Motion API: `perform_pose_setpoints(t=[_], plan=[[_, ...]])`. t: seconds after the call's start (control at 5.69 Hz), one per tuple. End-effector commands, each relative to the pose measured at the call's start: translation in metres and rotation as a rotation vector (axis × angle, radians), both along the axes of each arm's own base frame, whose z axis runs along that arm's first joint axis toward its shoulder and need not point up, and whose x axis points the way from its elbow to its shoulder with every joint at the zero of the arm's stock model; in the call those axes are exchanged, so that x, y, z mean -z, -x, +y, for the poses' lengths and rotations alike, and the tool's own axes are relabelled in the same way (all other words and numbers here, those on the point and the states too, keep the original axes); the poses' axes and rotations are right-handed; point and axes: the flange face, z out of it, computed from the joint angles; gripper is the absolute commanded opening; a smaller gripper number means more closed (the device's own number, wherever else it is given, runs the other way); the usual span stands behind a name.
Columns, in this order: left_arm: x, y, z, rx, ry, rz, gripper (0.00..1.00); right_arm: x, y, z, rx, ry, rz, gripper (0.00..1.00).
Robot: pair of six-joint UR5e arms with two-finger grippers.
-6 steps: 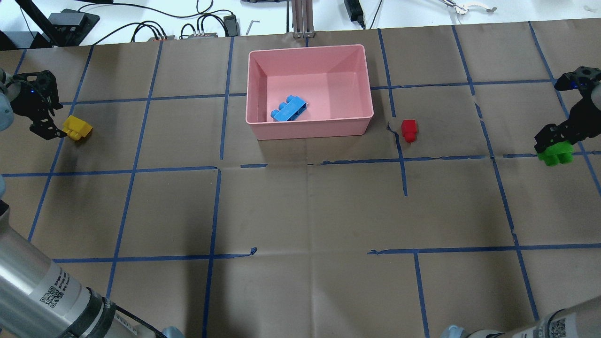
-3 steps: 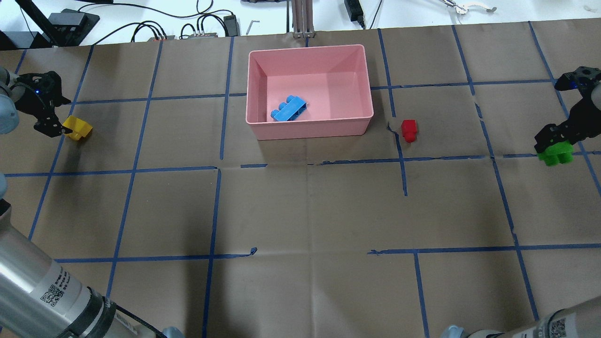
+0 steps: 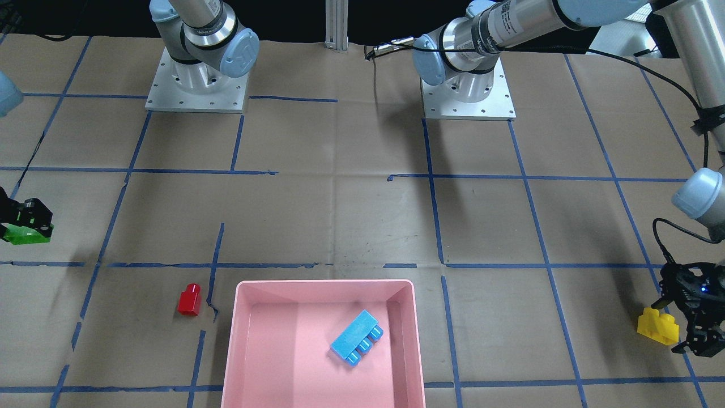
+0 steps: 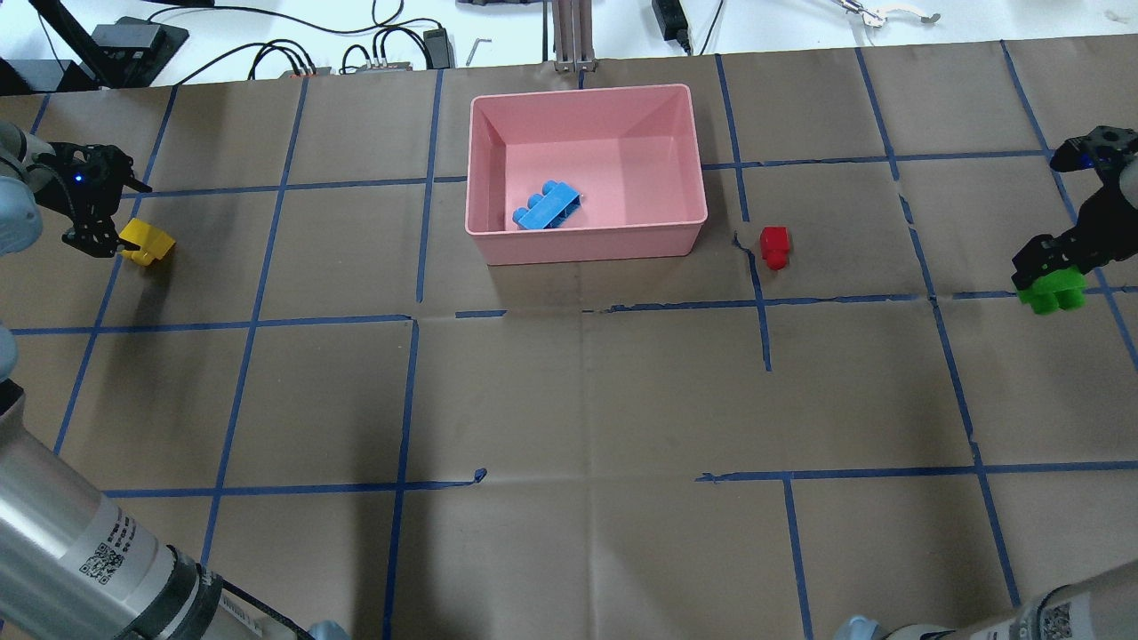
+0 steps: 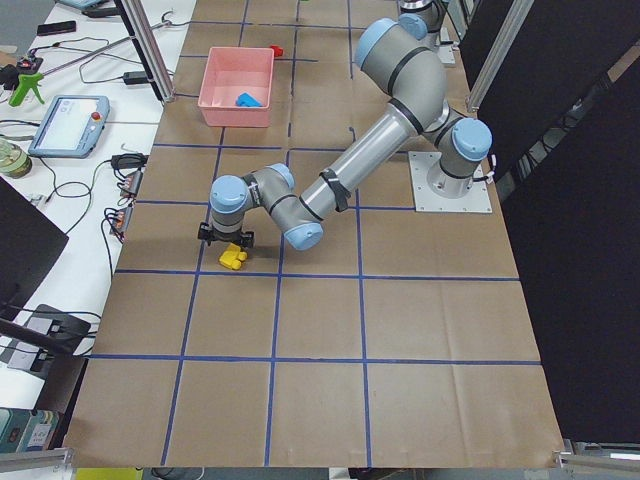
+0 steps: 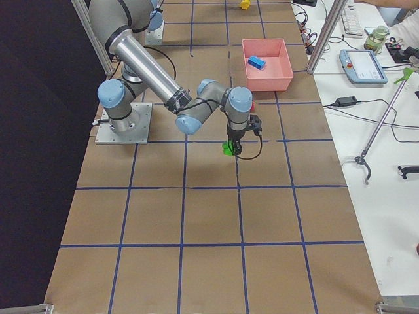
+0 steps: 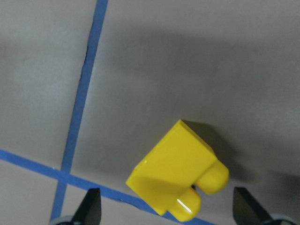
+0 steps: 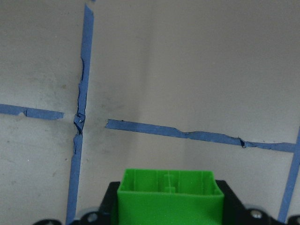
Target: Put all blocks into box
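Overhead exterior view puts your left hand (image 4: 117,222) at the far left of the desk (image 4: 578,400). Its fingers are spread wide on either side of the yellow brick (image 4: 148,242). The left wrist view shows a clear gap between each fingertip and the brick, which lies on its side on a blue tape line. Compared with a second ago, this hand has turned and tipped over the brick, while the brick has kept its place.

Further right, the pink box (image 4: 587,246) sits at the middle of the far side of the desk. The blue brick (image 4: 547,206) lies inside it on its side, near the front-left corner. The red brick (image 4: 773,244) lies on the desk just right of the box, clear of its wall, with its stud pointing toward the robot.

At the far right, your right hand (image 4: 1053,269) is clamped on the green brick (image 4: 1054,293), hollow underside facing the wrist camera. Hand and brick sit where they were a second ago. The brick is clear of the desk.
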Motion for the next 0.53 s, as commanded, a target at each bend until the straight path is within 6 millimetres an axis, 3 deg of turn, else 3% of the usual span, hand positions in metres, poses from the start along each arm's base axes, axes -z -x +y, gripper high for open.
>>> perform_pose_setpoints(t=[0.0, 0.35], plan=[[0.0035, 0.0029, 0.0053, 0.055, -0.016, -0.012, 0.99, 0.0, 0.0, 0.0, 0.0, 0.0, 0.0, 0.51], [0.0094, -0.0038, 0.011, 0.046, -0.076, -0.077, 0.99, 0.0, 0.0, 0.0, 0.0, 0.0, 0.0, 0.51]])
